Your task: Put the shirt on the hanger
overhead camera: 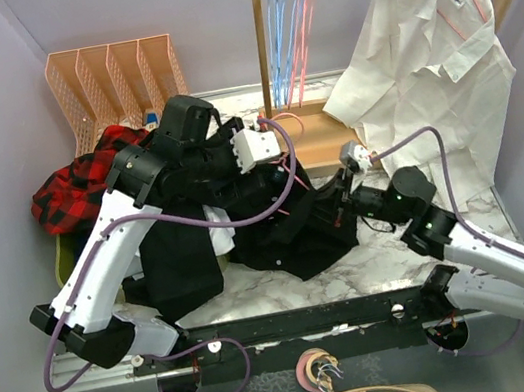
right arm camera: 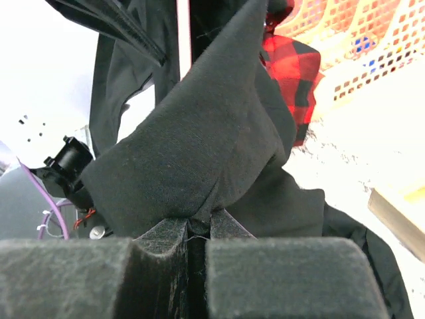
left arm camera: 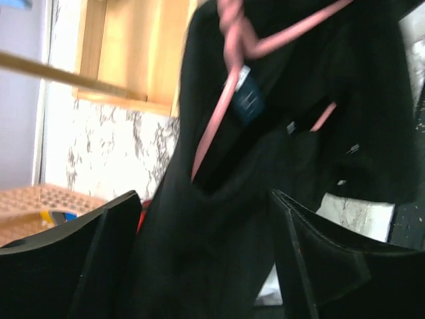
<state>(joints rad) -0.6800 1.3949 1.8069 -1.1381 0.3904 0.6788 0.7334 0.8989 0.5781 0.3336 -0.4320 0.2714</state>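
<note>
Robot: Foam pads [right arm camera: 265, 272] of my right end effector [right arm camera: 198, 229] fill the bottom of that wrist's view. They are clenched on a fold of the shirt [right arm camera: 192, 153], and the black cloth rises from the pinch like a tent.

Operator: And the left?

Robot: My left end effector [left arm camera: 204, 199] is released, jaws wide. Black cloth hangs in the gap, and neither of the fingers [left arm camera: 86, 259] visibly presses it.

Operator: Where is the hanger?

Robot: Just beyond those fingers and above them. The hanger [left arm camera: 214, 123] shows its twisted neck beside the collar label [left arm camera: 249, 100]. One pink arm slopes down toward me; the other runs up to the right and under the cloth. So part of it sits inside the shirt, but I cannot tell how far the shoulders are seated.

Operator: Which arm is better placed?

Robot: The left, I judge. It is nearer the neck, and the wire lies straight ahead of it. The shirt is bunched over the table [overhead camera: 384, 256] between my two arms, with my right pinching the edge nearest that arm.
</note>
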